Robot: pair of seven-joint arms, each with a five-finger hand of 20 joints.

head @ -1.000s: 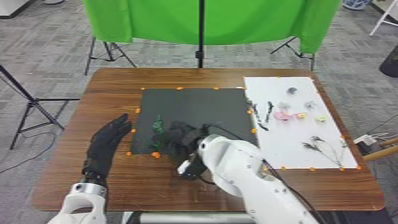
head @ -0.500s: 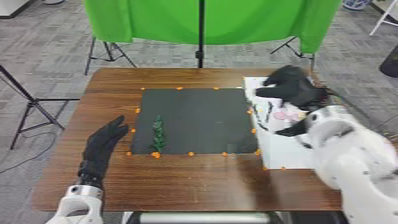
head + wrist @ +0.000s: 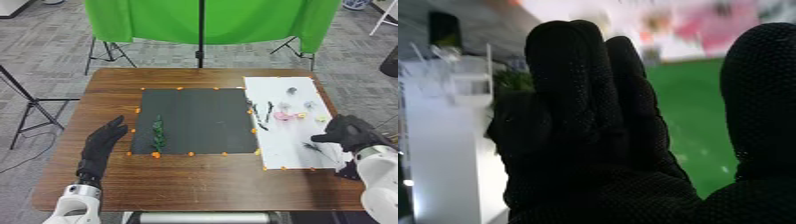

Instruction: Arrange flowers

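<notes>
A green leafy sprig (image 3: pixel 158 134) is laid on a dark mat (image 3: pixel 202 120), close to its left edge, with its lower end near the mat's near left corner. Between it and the table's left edge, the left hand (image 3: pixel 103 138) is held with its fingers straight and pointed toward the far side; sprig and hand are well apart.

On the white sheet (image 3: pixel 311 162), toward the table's right edge, the other flowers are spread. By the sheet's left edge two dark thin sprigs (image 3: pixel 258 118) are placed side by side. To their right a pink flower (image 3: pixel 283 116) is set, with a small yellow flower (image 3: pixel 301 115) just beside it and another yellow bloom (image 3: pixel 322 119) farther right. Toward the sheet's far edge a greyish flower (image 3: pixel 291 91) is seen.

Nearer the near edge, a dark-headed stem (image 3: pixel 312 147) is laid just beside the right hand (image 3: pixel 347 132), which is held over the sheet's right edge. In the right wrist view the fingers of that hand (image 3: pixel 598 155) are seen straight, with the thumb set apart from them.

The sheet and mat are bordered by small orange pieces (image 3: pixel 155 155) on the brown table (image 3: pixel 195 185). Behind the table, a green cloth (image 3: pixel 155 22) is hung.
</notes>
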